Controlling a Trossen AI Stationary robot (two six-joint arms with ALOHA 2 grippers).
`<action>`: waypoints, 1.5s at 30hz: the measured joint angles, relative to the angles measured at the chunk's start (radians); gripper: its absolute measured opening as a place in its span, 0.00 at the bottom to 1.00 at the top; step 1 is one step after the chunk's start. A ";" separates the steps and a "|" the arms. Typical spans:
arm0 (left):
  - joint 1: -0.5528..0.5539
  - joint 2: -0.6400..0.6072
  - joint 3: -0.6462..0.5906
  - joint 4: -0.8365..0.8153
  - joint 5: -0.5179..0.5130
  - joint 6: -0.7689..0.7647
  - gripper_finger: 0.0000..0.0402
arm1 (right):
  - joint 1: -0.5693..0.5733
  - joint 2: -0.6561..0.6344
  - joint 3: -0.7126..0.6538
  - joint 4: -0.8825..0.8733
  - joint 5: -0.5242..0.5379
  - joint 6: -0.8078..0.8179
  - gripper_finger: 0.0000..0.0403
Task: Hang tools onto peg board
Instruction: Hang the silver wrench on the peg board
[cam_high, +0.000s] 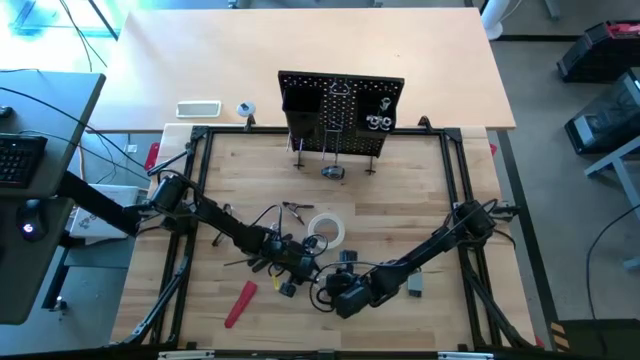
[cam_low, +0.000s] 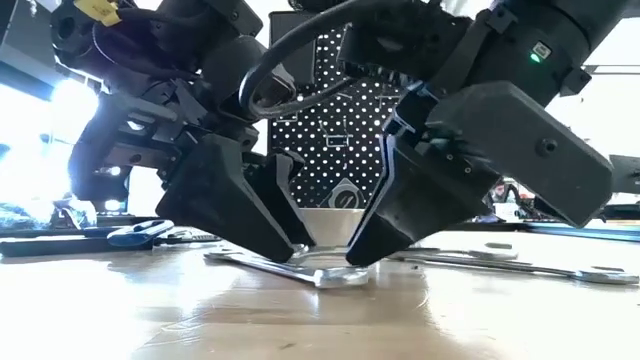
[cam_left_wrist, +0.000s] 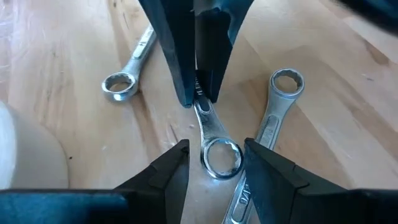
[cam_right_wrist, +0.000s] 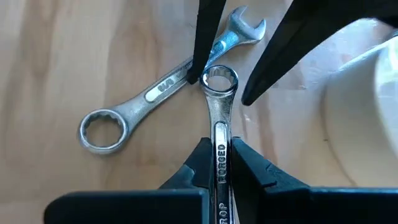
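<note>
Table: a pale wooden table (cam_high: 400, 200) inside a dark frame, with a lighter desk behind it; everything below is placed from the peg board.
Peg board: the peg board (cam_high: 341, 102) stands upright on thin legs at the far edge of the table, black bins and small fittings on its face.
Held wrench: a silver wrench (cam_right_wrist: 219, 127) is held just above the wood well in front of the peg board, near the table's front, ring end toward the left arm.
Right gripper: the right gripper (cam_right_wrist: 219, 155) is low over the table, its fingers clamped on the shaft of the held wrench.
Left gripper: the left gripper (cam_left_wrist: 214, 158) faces the right gripper from the opposite side, fingers apart and straddling the ring end of the held wrench; whether they touch it cannot be told.
Second wrench: a second wrench (cam_right_wrist: 165, 90) lies just beside the held wrench, its open end near the ring.
Third wrench: another wrench (cam_left_wrist: 132, 65) rests flat a little farther off.
Tape roll: a white tape roll (cam_high: 327, 227) sits between the peg board and the two grippers.
Pliers: blue-handled pliers (cam_low: 140, 232) lie on the table off to one side in the low view.
Red tool: a red-handled tool (cam_high: 240, 303) lies near the table's front edge, farther from the peg board than the grippers, on the left arm's side.
</note>
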 joint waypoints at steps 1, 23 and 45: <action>0.001 0.000 0.000 0.001 -0.001 -0.007 0.35 | 0.000 0.000 0.010 -0.013 0.006 -0.004 0.05; 0.125 -0.001 0.001 0.042 0.378 -0.200 0.32 | 0.005 -0.004 0.087 -0.106 0.073 -0.081 0.05; 0.184 -0.003 0.016 0.077 0.563 -0.291 0.05 | 0.028 -0.005 0.136 -0.158 0.157 -0.129 0.02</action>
